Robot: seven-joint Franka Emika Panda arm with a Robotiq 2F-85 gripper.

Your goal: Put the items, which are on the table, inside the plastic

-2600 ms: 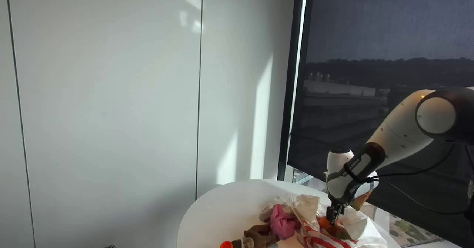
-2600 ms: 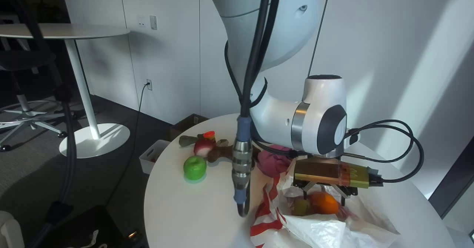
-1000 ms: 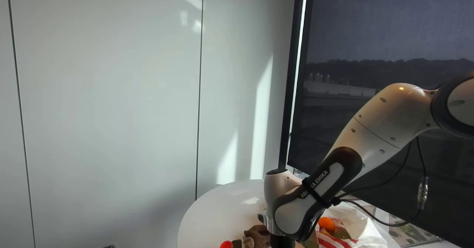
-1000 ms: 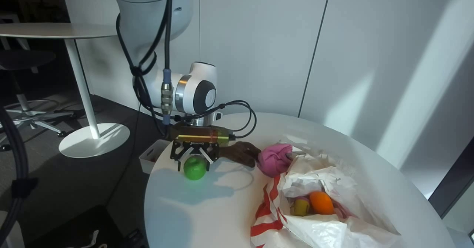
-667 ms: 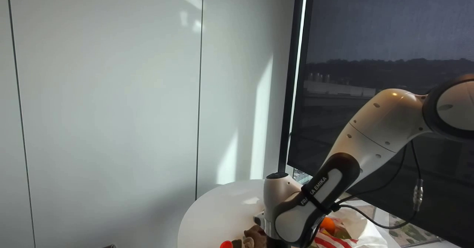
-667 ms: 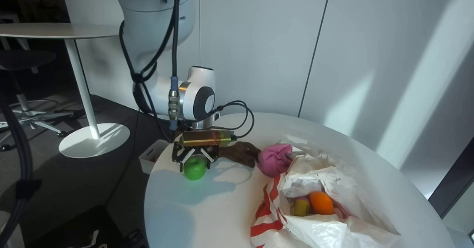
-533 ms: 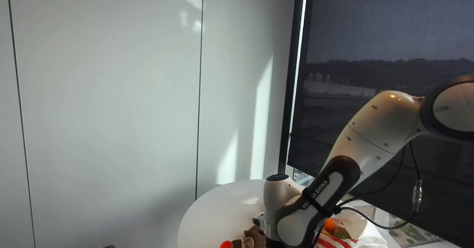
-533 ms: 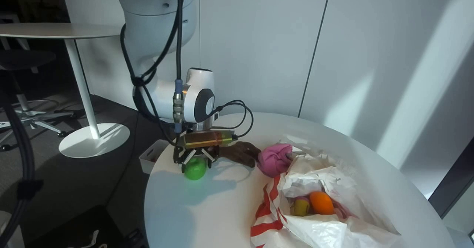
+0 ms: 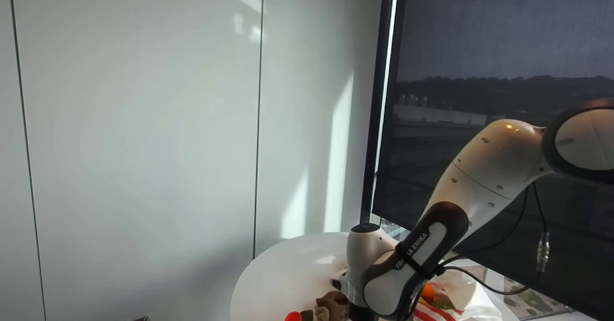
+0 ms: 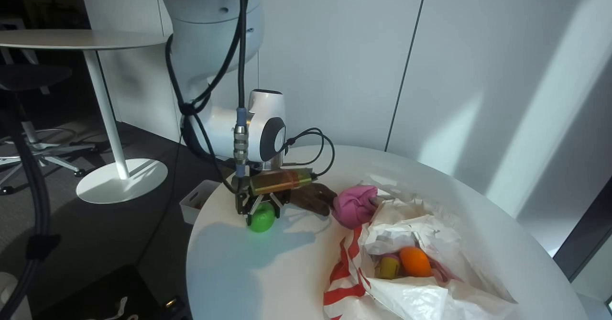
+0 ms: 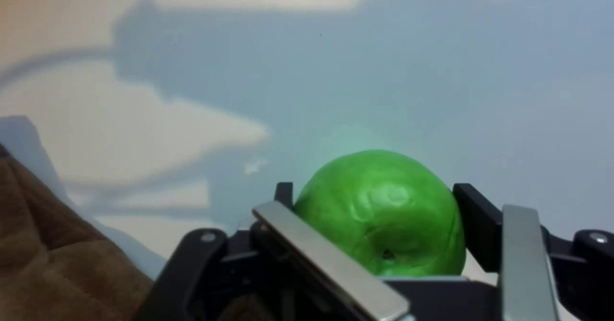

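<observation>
My gripper (image 11: 375, 210) is shut on a green apple-like piece (image 11: 383, 201), one finger against each side. In an exterior view this green piece (image 10: 262, 218) is low over the round white table (image 10: 287, 272); whether it touches the top I cannot tell. A brown piece (image 10: 313, 198) lies just beyond it, beside a crumpled pink-magenta piece (image 10: 355, 206). The plastic, a whitish bag (image 10: 406, 293) with red stripes, lies with its mouth open. Inside it sit an orange ball (image 10: 415, 261) and a yellow-green piece (image 10: 388, 267). A red piece (image 9: 293, 316) shows at the lower frame edge.
A pale bin (image 10: 196, 200) stands on the floor beside the table's edge. Another round table (image 10: 81, 39) is further back. A wall (image 10: 334, 71) rises behind, and a cable loop (image 10: 320, 152) hangs from my wrist. The arm hides part of the heap.
My gripper came from above the bag to the green piece, lowered around it and closed on it. Since half a second ago gripper and green piece have shifted slightly toward the bag together.
</observation>
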